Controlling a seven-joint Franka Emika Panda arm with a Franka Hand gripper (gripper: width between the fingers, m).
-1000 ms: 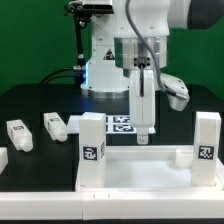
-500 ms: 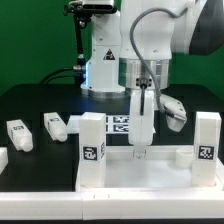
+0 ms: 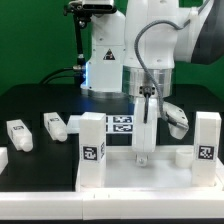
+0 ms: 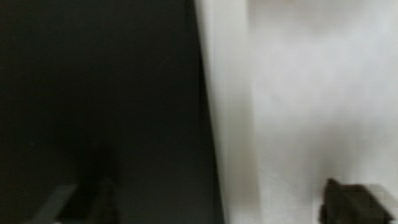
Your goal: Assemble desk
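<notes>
Checking both views, you see the robot's two-finger gripper, jaws apart, straddling the robot-side rim of the wide flat white plastic desk panel on the black table.

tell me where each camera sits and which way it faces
Exterior view: off the arm, slightly above the black table, facing the glossy white robot arm and green backdrop. It sees the wide white plastic rimmed desk panel, blocky white tagged legs upright at both ends, and the two-finger gripper low at the panel.
Wrist view: on the wrist, looking down past the gripper at a blurred white surface beside black. One dark fingertip shows clearly.
Shared: the gripper, and apparently the panel's edge against the table.
</notes>
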